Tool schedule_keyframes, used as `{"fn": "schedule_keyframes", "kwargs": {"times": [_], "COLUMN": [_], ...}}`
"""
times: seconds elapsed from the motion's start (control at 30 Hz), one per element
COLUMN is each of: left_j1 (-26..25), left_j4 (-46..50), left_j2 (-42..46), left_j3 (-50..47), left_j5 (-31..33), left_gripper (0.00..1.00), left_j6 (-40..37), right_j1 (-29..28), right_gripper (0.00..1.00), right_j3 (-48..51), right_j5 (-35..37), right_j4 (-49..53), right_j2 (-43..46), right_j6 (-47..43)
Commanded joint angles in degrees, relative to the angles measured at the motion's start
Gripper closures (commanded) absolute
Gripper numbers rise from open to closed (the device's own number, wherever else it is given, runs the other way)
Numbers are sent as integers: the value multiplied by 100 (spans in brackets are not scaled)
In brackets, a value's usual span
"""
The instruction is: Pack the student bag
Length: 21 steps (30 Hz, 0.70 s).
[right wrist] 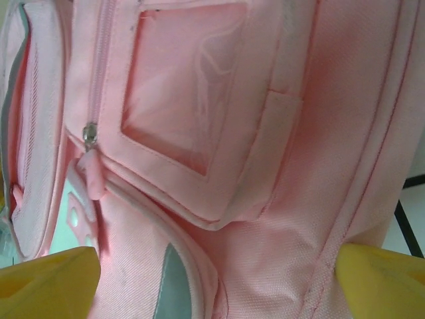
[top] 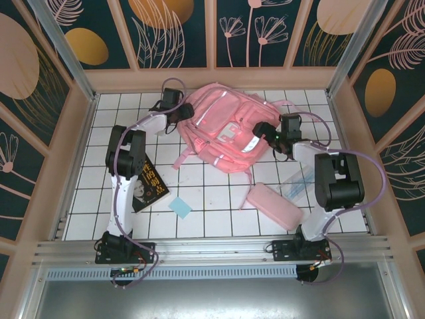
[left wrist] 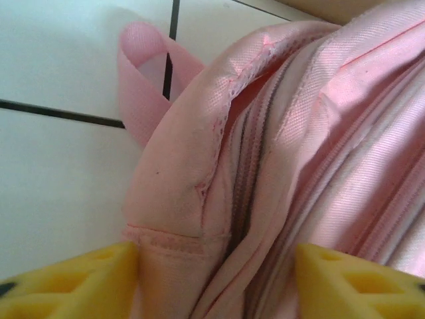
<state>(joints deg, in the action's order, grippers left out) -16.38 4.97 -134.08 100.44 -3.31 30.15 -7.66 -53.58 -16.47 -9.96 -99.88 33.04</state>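
Observation:
The student bag, a large pink backpack, lies at the back middle of the tiled table. My left gripper is at the bag's upper left edge. In the left wrist view its yellow fingers press from both sides on a bunched fold of the bag beside a closed zip. My right gripper is over the bag's right side. Its jaws stand wide open against the front pocket fabric, below a translucent window and a zip pull.
A black book lies by the left arm and a small blue pad lies near the front middle. A flat pink pencil case and a clear plastic piece lie by the right arm. Wooden walls enclose the table.

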Motion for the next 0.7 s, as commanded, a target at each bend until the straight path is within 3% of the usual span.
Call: {"fn": "schedule_keyframes", "kwargs": {"times": [0.0,0.13,0.27,0.43,0.53,0.67], "left_j1": [-61,-188,-445,-682,-769,-952], "left_j4": [-30,-936,-1444,-830,-723,-1283], "left_j2": [493,1532,2386,2943,3363,3847], "left_j3": [-1073,-2740,-3794,-3756,-3882,-4433], "left_j5": [-654,-903,-731,-515,-484,-672], "left_gripper": [45,46,42,17,5,3], "left_j6": [155,879,1384,1353,1538,2107], "right_j1": [236,379,399,397,367,192], "right_gripper": [9,9,10,9,7,1], "right_j3": [-420,-1360,-2431,-2919,-2615,-1224], "right_j5": [-108,-118,-21,318,333,445], "right_j4": [-416,-257,214,945,1358,1333], "right_j2": [-504,-1201,-1755,-1386,-816,454], "right_j6": [-51,-376,-593,-759,-642,-33]}}
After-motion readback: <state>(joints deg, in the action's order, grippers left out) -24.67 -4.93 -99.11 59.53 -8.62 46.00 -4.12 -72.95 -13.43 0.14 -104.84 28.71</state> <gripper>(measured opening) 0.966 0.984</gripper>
